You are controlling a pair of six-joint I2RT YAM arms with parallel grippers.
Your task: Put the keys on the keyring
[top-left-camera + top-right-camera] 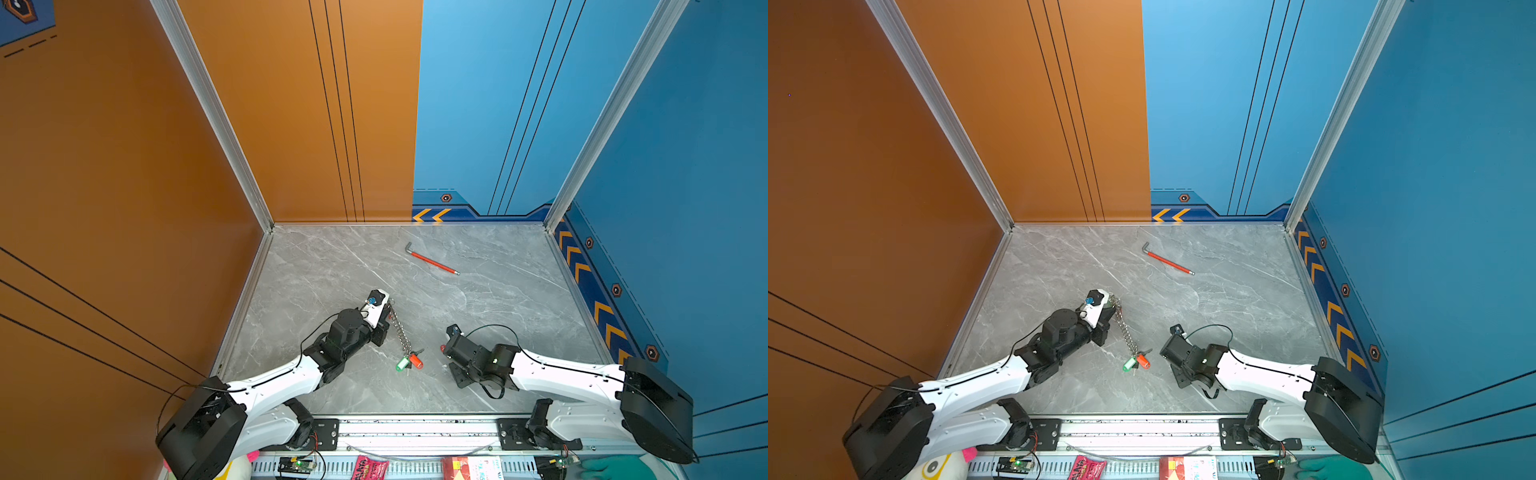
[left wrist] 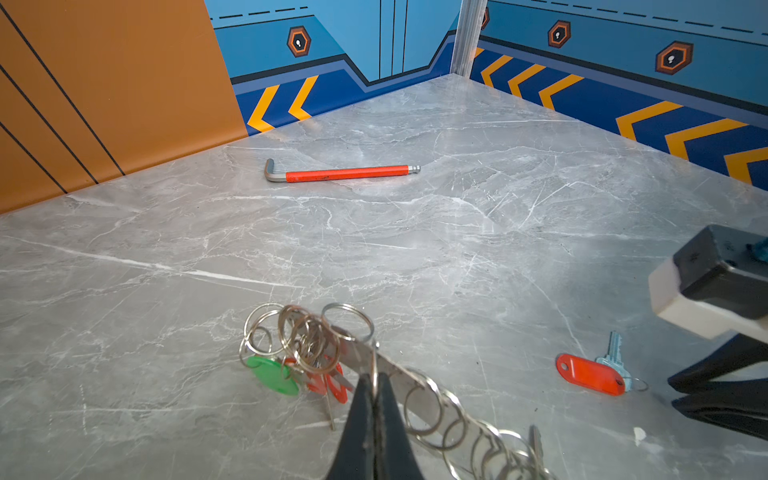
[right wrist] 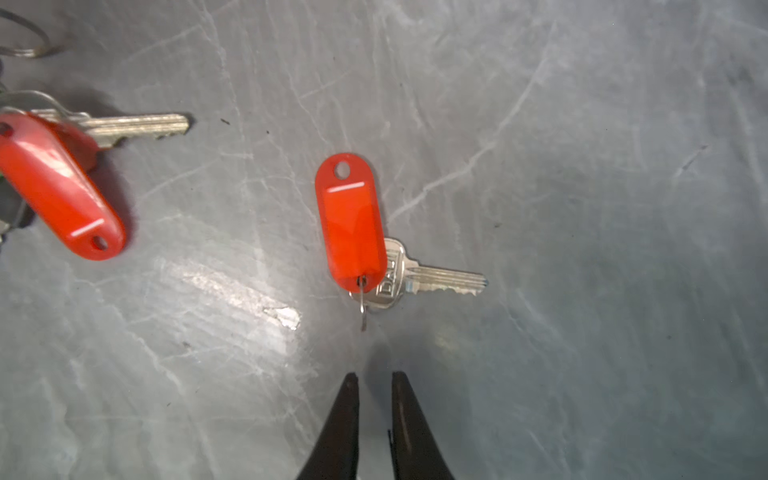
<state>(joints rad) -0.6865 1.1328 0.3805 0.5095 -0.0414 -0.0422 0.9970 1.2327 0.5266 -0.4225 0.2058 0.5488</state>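
Note:
The keyring [image 1: 400,330] hangs from my left gripper down to the marble floor, a flat grey band strung with silver rings [image 2: 432,405]. My left gripper [image 2: 374,384] is shut on one of those rings near the band's far end [image 1: 1116,309]. A green-tagged key [image 1: 402,364] and an orange-tagged key [image 1: 417,361] hang bunched at its near end [image 2: 291,365]. A loose key with an orange tag [image 3: 351,220] lies flat on the floor just beyond my right gripper [image 3: 374,378]. That gripper is slightly open, with nothing between its fingers. The left wrist view shows this key [image 2: 590,374] beside the right gripper's fingers [image 2: 706,409].
A long red-sleeved hex wrench [image 1: 432,259] lies towards the back wall. Orange and blue walls close in the marble floor [image 1: 498,299] on three sides. The arms' mounting rail [image 1: 415,432] runs along the front edge.

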